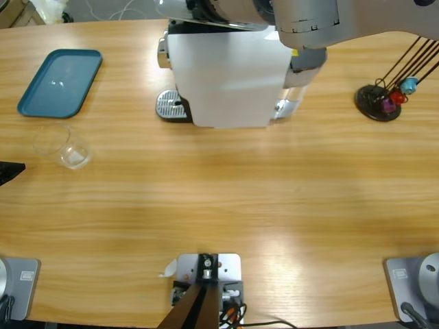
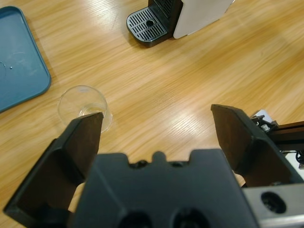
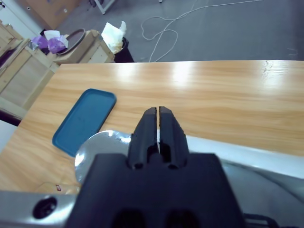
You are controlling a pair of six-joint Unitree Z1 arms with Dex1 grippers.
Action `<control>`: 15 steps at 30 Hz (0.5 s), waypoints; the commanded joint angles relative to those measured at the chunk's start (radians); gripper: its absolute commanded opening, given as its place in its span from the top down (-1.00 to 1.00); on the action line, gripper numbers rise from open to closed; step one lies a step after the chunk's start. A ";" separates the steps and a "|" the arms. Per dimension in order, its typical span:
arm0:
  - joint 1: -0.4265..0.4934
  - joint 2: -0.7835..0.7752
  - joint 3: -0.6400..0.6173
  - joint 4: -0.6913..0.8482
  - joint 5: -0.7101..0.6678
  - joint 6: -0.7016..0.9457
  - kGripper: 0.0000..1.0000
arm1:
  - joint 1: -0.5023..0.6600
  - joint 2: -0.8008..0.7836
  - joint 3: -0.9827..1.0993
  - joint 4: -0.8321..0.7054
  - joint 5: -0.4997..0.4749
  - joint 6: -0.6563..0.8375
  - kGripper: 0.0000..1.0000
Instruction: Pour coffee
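High view: one long wooden table (image 1: pixel 226 199), and on it one white coffee machine (image 1: pixel 226 79) at the far edge with its drip grate (image 1: pixel 168 105) facing the left end. One arm (image 1: pixel 305 27) hangs over the machine top; the right wrist view looks down over that same white top and a chrome disc (image 3: pixel 97 147), so I judge this the right arm, parked above the lid to work it. Right gripper (image 3: pixel 159 114): jaws pressed together, holding nothing.

One teal tray (image 1: pixel 60 81) lies empty at the far left, probably a set-down spot. One capsule stand (image 1: pixel 379 101) sits far right with three capsules visible, well apart from the machine.

One clear glass tumbler (image 1: pixel 63 145) stands upright just beside the tray on its near side, not under the spout. No coffee is discernible in it.

Left gripper (image 2: pixel 156 137): jaws spread wide, empty, aimed at the tumbler, whose rim shows just past the left jaw tip. Likely lined up for a grasp.
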 commanded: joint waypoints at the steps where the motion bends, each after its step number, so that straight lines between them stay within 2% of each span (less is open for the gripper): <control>1: 0.004 -0.023 0.023 0.020 0.013 -0.014 -0.96 | 0.040 0.221 0.143 0.038 0.061 0.012 1.00; 15: 0.004 -0.017 0.028 0.020 0.013 -0.014 -0.96 | 0.091 0.207 0.172 0.005 0.075 -0.038 1.00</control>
